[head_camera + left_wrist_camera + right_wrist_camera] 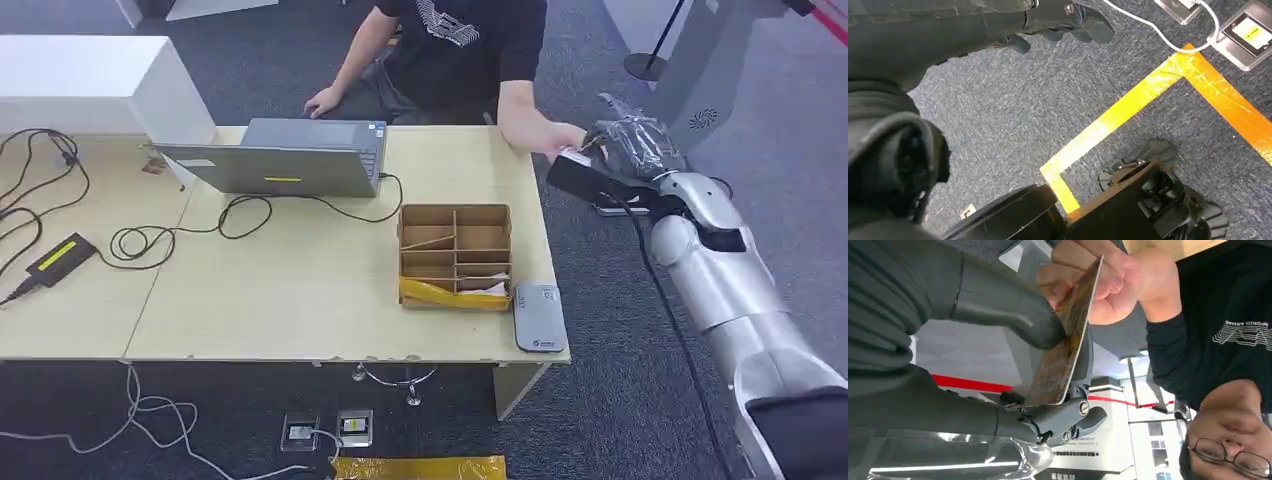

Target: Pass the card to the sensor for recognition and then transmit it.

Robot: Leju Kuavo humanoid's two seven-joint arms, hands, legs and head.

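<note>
My right hand (632, 148) is raised past the table's far right corner and pinches a card (1064, 345) between its thumb (1013, 310) and fingers. A person's hand (1103, 282) grips the card's other end, so both hold it at once. In the head view that person's hand (552, 137) meets mine, with a pale bit of the card (575, 157) between them. The grey card sensor (539, 318) lies flat on the table's near right corner. My left hand (1058, 22) hangs low above the carpet, fingers curled in with nothing held.
A partitioned cardboard box (455, 256) stands left of the sensor. An open laptop (285, 155) with trailing cables sits at the table's (300, 290) back, a person in black seated behind it. Yellow floor tape (1128, 105) and floor sockets (328, 430) lie below.
</note>
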